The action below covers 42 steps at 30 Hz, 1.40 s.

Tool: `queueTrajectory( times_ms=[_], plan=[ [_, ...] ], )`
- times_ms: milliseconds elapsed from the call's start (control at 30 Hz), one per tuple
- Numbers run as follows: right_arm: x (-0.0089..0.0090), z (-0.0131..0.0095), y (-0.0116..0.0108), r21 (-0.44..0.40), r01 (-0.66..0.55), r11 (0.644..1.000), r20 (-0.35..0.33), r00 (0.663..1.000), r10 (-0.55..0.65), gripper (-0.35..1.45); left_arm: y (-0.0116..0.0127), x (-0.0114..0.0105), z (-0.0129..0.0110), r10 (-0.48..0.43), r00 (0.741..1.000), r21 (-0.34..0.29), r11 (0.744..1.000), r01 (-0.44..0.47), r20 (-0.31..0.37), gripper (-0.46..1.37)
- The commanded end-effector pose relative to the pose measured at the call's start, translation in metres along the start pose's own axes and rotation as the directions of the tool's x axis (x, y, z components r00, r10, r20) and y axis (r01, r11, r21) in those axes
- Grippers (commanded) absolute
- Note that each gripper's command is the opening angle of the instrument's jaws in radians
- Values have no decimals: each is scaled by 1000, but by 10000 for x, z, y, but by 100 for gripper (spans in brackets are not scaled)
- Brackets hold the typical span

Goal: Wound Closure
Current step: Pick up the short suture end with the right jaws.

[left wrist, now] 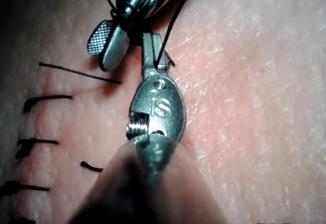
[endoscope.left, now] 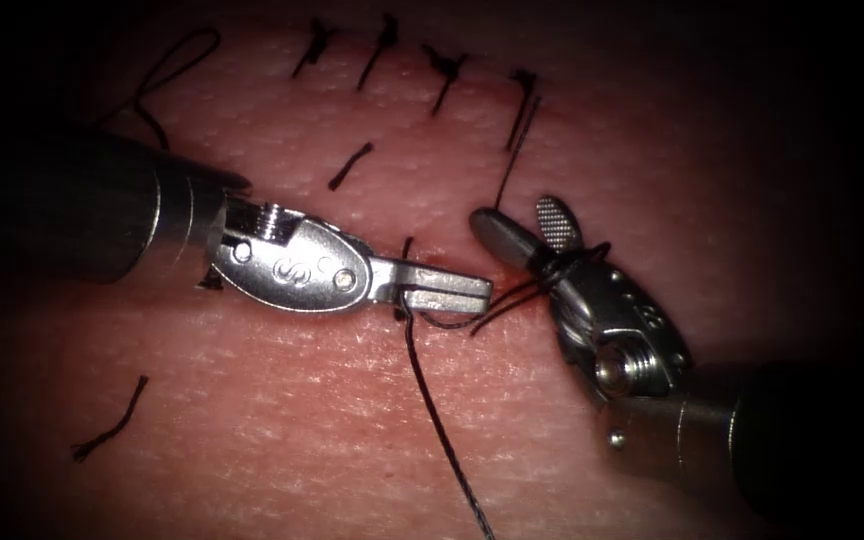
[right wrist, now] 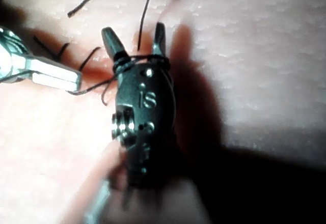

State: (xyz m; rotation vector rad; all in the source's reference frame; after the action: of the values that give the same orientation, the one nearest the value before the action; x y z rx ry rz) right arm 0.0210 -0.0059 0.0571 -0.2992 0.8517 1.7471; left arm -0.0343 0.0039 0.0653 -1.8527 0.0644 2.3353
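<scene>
While several dark stitches [endoscope.left: 382, 45] already cross the pink tissue [endoscope.left: 302, 420], the left gripper [endoscope.left: 447, 290] clamps dark thread [endoscope.left: 437, 410] at the cut – the right gripper [endoscope.left: 527, 230], thread-wrapped, gapes empty – knot unfinished.

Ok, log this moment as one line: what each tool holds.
left tool: shut on thread | right tool: open, thread wrapped around its jaws, grips nothing | tissue: stitches along cut

Thread [endoscope.left: 442, 420] across (perhaps taut) lower tissue [endoscope.left: 252, 420]
</scene>
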Motion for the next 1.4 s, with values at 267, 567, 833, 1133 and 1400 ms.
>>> queueTrajectory(
  times_ms=[267, 567, 833, 1133, 1400],
  plan=[
    [9, 26, 6, 5, -1, 1000, 2, 1000, 1, 116, -1, 0, 3, -2, 1000, 1, 1000, 2, 1, -35],
    [14, 40, 9, 22, -4, 1000, 9, 1000, 4, 113, -2, 1, 4, -2, 1000, 2, 1000, 2, 2, -35],
    [17, 53, 6, 68, -7, 998, 26, 1000, 5, 111, -2, 1, 5, -3, 1000, 2, 1000, 3, 2, -35],
    [13, 59, -6, 94, -9, 996, 37, 999, 5, 98, -2, 1, 5, -3, 1000, 2, 1000, 3, 2, -35],
    [11, 60, -7, 118, -15, 993, 46, 999, 10, -35, -2, 2, 4, -3, 1000, 2, 1000, 3, 2, -35]
  ],
)
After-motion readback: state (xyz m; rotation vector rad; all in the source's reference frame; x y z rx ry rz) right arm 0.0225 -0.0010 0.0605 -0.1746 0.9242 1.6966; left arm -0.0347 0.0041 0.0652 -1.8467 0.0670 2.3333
